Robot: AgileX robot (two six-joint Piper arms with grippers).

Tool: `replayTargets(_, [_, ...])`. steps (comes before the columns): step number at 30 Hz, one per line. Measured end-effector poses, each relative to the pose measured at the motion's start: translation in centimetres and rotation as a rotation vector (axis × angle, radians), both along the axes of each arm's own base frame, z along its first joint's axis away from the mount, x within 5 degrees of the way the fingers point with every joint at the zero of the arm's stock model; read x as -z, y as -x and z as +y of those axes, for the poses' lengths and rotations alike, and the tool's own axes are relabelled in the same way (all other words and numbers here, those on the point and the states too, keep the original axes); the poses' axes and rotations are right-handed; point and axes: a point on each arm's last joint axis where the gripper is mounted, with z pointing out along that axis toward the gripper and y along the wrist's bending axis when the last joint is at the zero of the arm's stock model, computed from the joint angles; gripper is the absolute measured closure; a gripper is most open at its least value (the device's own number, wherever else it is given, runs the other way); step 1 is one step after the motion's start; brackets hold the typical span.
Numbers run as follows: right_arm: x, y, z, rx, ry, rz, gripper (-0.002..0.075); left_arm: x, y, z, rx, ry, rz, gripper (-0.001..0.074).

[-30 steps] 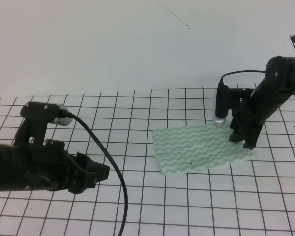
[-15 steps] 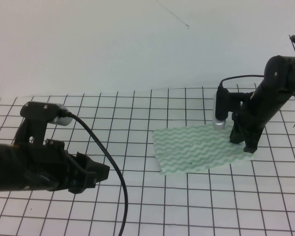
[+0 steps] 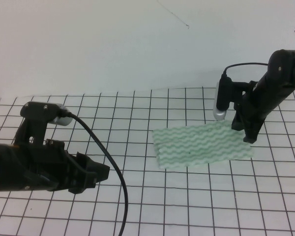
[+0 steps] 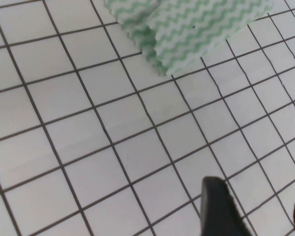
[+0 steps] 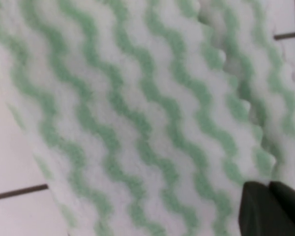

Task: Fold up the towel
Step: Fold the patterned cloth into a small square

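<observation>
A white towel with green wavy stripes point(image 3: 201, 145) lies flat on the gridded table, right of centre. Its left edge point(image 4: 152, 44) shows two layers. My right gripper point(image 3: 248, 139) stands at the towel's far right edge, tilted down, its fingers shut on the cloth's edge point(image 5: 258, 147). The right wrist view shows the two dark fingertips point(image 5: 270, 189) pressed together with the striped towel point(image 5: 137, 113) filling the rest. My left gripper point(image 3: 101, 174) hovers low at the near left, well away from the towel, and is open point(image 4: 258, 206) over bare grid squares.
The white table with black grid lines point(image 3: 137, 113) runs in all directions. A black cable point(image 3: 115, 172) loops from the left arm toward the front edge. A silver camera point(image 3: 220, 110) hangs beside the right gripper, above the towel's far edge.
The right gripper has closed on the towel's right edge and risen slightly. The towel's right side has shifted with it. The left arm has not moved.
</observation>
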Motion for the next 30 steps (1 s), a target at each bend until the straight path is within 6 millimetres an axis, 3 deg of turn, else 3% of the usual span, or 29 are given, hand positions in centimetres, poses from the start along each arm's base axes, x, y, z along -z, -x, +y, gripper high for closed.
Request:
replayTargets(12, [0.5,-1.0,0.0,0.027,-0.001,-0.087,0.0722,0.1,0.1,0.0,0.009,-0.001,0.007,0.0425])
replayTargets(23, [1.4,-1.0,-0.2,0.039,0.021,-0.061,0.0719,0.1,0.1,0.0,0.01,0.0,0.008,0.0425])
replayTargets(27, [1.3,-1.1,-0.2,0.05,0.013,-0.072,0.0637,0.1,0.1,0.0,0.007,0.002,0.011,0.0425])
replayTargets(30, [0.1,-1.3,-0.1,0.078,-0.006,-0.09,0.0519,0.1,0.1,0.0,0.008,0.001,0.009,0.0425])
